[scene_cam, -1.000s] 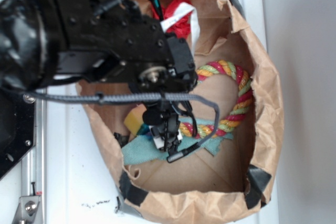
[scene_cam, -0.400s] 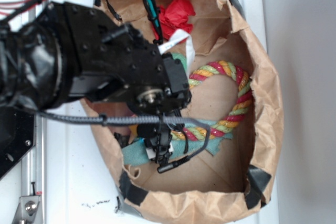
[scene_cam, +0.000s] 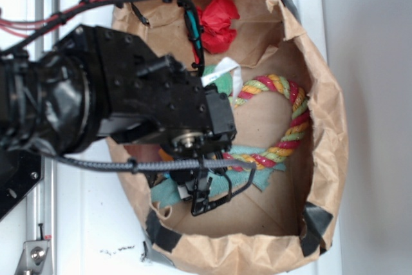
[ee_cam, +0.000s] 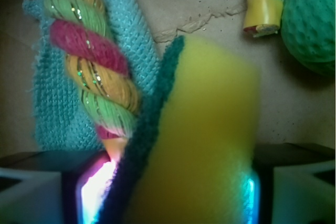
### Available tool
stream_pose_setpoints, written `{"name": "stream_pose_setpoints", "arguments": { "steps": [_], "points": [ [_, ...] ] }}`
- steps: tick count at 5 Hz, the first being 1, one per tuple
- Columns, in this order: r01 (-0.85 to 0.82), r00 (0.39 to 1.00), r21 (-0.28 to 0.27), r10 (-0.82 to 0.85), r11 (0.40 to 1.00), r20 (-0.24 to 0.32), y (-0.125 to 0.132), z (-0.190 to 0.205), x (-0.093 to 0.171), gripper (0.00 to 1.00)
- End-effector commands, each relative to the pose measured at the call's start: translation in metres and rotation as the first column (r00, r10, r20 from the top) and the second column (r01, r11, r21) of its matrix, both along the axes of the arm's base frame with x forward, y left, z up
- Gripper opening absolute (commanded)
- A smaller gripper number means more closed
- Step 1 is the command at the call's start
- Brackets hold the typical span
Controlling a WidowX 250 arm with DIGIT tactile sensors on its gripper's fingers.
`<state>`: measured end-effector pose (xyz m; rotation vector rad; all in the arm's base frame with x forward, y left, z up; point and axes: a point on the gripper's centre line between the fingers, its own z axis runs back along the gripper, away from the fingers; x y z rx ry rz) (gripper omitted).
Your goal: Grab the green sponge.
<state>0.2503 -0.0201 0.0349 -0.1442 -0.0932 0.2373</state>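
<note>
From the exterior view, the black arm reaches in from the left over the paper bag (scene_cam: 325, 127), its wrist bent so the gripper (scene_cam: 201, 192) points down into the bag's lower-left part. The fingers hang just above the teal cloth (scene_cam: 168, 190), close to the near end of the braided rope (scene_cam: 283, 140). A red crumpled thing (scene_cam: 217, 22) lies at the bag's far end, well apart. The arm's bulk hides the sponge here, so from this side I cannot tell how the claw stands.

The wrist view settles it — the green sponge (ee_cam: 197, 145) fills the middle, yellow foam facing the lens, its dark green layer on the left edge, tilted. It sits between the two finger pads (ee_cam: 31, 195) at the bottom corners, and both look pressed against its sides, so the claw seems closed on the sponge. Behind it lie the rope and cloth at left and a green textured ball (ee_cam: 311, 24) at upper right.

I'd judge the grasp is made — what remains is a straight lift clear of rope and cloth, keeping the squeeze firm since foam gives
</note>
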Motion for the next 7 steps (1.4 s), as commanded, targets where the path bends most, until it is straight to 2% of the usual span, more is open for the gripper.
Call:
{"name": "stream_pose_setpoints", "arguments": {
  "steps": [1,2,3,4,5,6,7],
  "points": [
    [-0.015,0.993,0.019,0.013,1.000,0.119,0.015,0.050,0.018,0.00],
    [0.038,0.993,0.107,-0.049,0.993,0.109,0.019,0.078,0.024,0.00],
    [0.204,0.953,0.309,-0.261,0.929,0.155,0.016,0.100,0.040,0.00],
    [0.345,0.880,0.343,-0.428,0.874,0.205,0.007,0.120,0.046,0.00],
    [0.436,0.806,0.340,-0.530,0.833,0.264,0.007,0.143,0.042,0.00],
    [0.450,0.803,0.316,-0.533,0.835,0.267,0.021,0.161,0.035,0.00],
    [0.404,0.841,0.327,-0.488,0.854,0.235,0.033,0.174,0.029,0.00]
  ]
}}
